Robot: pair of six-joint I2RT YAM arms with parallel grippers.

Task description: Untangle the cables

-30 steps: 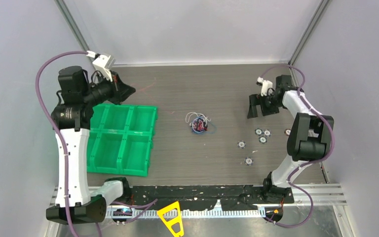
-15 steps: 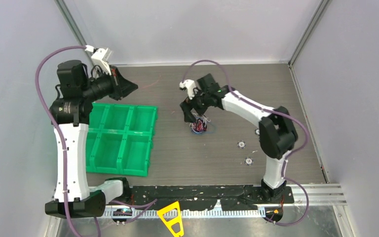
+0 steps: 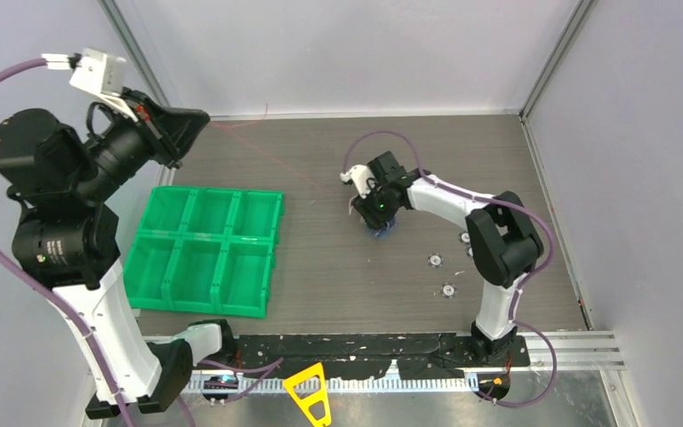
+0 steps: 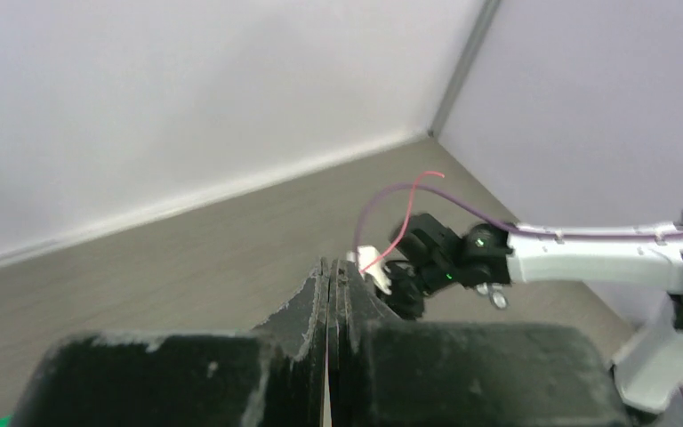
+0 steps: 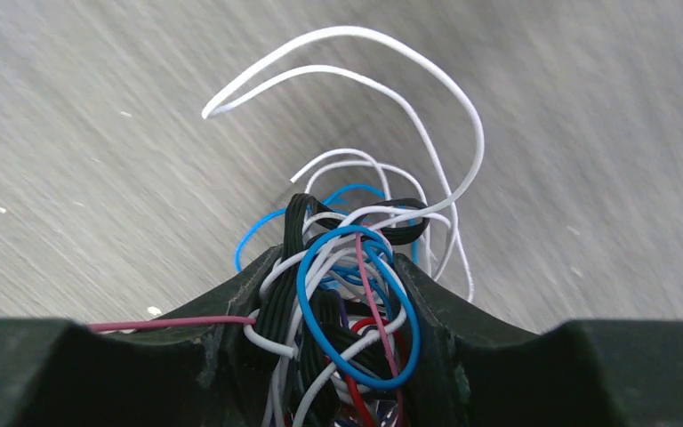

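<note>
Right of the green tray [image 3: 222,190], your right gripper [image 5: 340,258] straddles the cables [image 5: 316,307] — left gripper [image 4: 329,265], beyond the tray, jaws pressed together.

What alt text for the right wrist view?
The right gripper has a tangled ball of cables, white, blue, black and red, between its two black fingers. White loops arc up from the ball over the grey wood-grain table.
</note>
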